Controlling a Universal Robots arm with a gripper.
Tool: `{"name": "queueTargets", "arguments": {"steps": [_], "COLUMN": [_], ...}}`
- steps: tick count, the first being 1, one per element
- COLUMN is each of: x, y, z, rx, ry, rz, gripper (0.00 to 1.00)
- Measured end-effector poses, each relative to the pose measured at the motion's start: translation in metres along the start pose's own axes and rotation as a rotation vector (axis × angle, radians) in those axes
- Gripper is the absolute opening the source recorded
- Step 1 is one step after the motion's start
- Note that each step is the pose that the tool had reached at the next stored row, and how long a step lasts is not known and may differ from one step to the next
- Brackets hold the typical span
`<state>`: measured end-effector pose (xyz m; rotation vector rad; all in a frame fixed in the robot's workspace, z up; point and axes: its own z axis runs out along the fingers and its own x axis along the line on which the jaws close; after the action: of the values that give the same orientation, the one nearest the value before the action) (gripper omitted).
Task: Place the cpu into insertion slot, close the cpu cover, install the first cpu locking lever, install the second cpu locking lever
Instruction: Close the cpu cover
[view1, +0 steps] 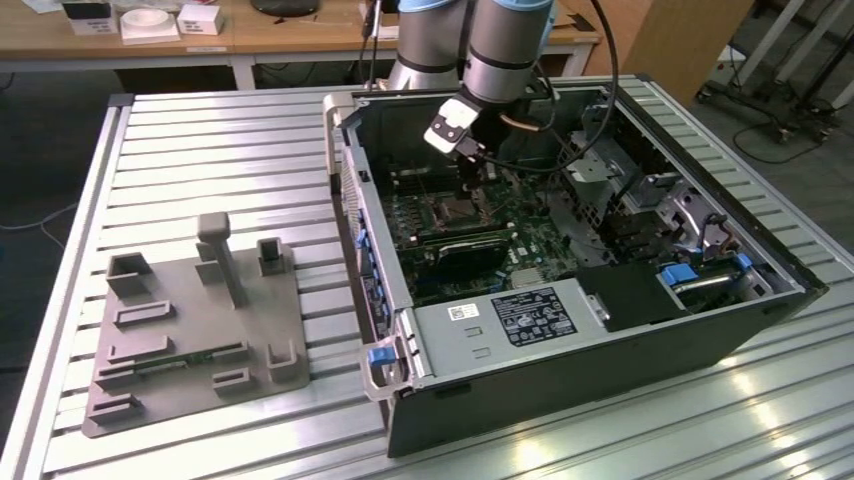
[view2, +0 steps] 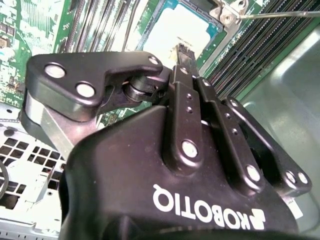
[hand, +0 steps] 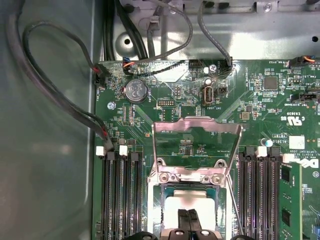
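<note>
The pincer (hand: 189, 222) is clenched, its two tips side by side with nothing seen between them, right over the cpu (hand: 170, 212). The one cpu lies flat in the one insertion slot (hand: 155, 210), so the placing looks done. Just past it, the single cpu cover (hand: 195, 120) stands raised on its hinge; closing it seems the step in hand, and that calls for a push on its far bar, clear of the chip. Two thin locking levers show beside the slot. Two banks of memory slots (hand: 120, 195) flank it, four apiece. Farther off sits one round battery (hand: 135, 90). One computer case (view1: 601, 370) and one grey fixture (view1: 200, 330) share the surface (view1: 200, 130), the fixture by the edge at the exterior view's left.
</note>
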<state>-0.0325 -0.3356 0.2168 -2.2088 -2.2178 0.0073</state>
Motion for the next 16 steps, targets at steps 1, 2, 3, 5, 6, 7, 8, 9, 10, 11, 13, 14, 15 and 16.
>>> {"name": "queueTargets", "arguments": {"steps": [1,2,3,5,6,7,8,9,10,11,13,14,15,16], "x": [0.0,0.0,0.0,0.0,0.0,0.0001,0.0001,0.0001,0.0001,0.0,0.0,0.0,0.0,0.0001], "y": [0.0,0.0,0.0,0.0,0.0,0.0,0.0,0.0,0.0,0.0,0.0,-0.0001,-0.0001,-0.0001], "z": [-0.0006,-0.0014,-0.0022,-0.0037,-0.0041,-0.0041,-0.0041,-0.0041,-0.0041,-0.0041,-0.0043,-0.0051,-0.006,-0.0073], "rx": [-0.0005,-0.0008,-0.001,-0.002,-0.0027,-0.0029,-0.003,-0.0031,-0.0031,-0.0031,-0.003,-0.0028,-0.003,-0.0031], "ry": [0.0001,0.0002,0.0001,0.0002,0.0001,0.0004,0.0003,0.0003,0.0003,0.0002,0.0001,-0.0003,0.0,0.0002], "rz": [0.0,0.0,0.0,0.0,0.0,0.0,0.0,0.0,0.0,0.0,0.0,0.0,0.0,0.0], "gripper": [0.11,0.11,0.11,0.11,0.11,0.11,0.11,0.11,0.11,0.11,0.11,0.11,0.11,0.11]}}
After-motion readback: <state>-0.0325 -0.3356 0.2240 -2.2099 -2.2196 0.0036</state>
